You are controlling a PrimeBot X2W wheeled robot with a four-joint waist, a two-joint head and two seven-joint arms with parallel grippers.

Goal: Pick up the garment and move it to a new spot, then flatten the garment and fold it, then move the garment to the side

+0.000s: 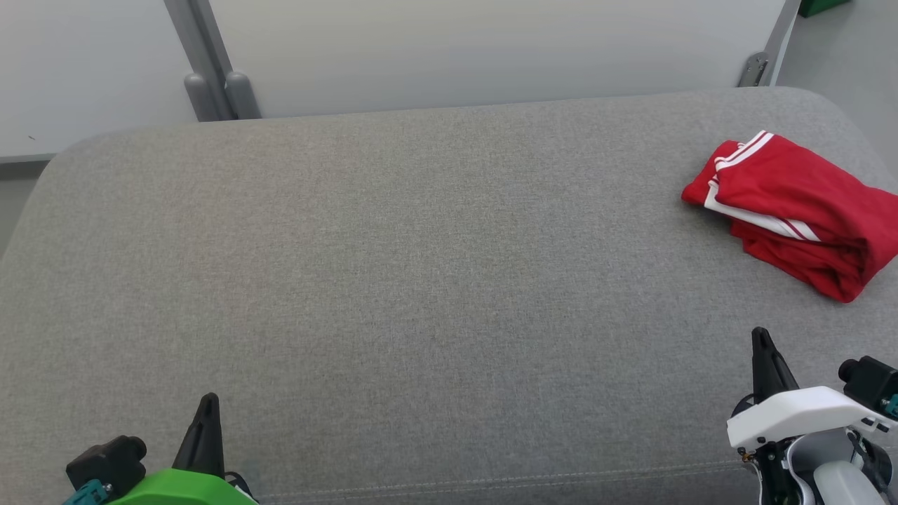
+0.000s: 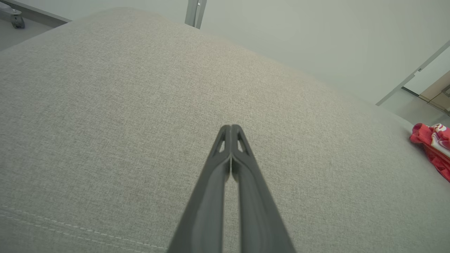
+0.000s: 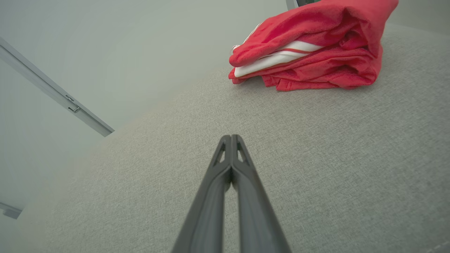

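The folded red, white-striped cloth garment (image 1: pixel 793 203) is judged set aside; left gripper (image 1: pixel 208 403) and right gripper (image 1: pixel 761 340) are closed, empty; only withdrawal is needed.

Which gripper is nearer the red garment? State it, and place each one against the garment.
Right. The right gripper sits shut just below the red garment in the head view; the left gripper, also shut, is far across the grey surface at the lower left.

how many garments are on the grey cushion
1: a folded red garment with white stripes, lying at the far right of the grey cushion, ahead of the right gripper. Its right end runs off the head view, so part is hidden.
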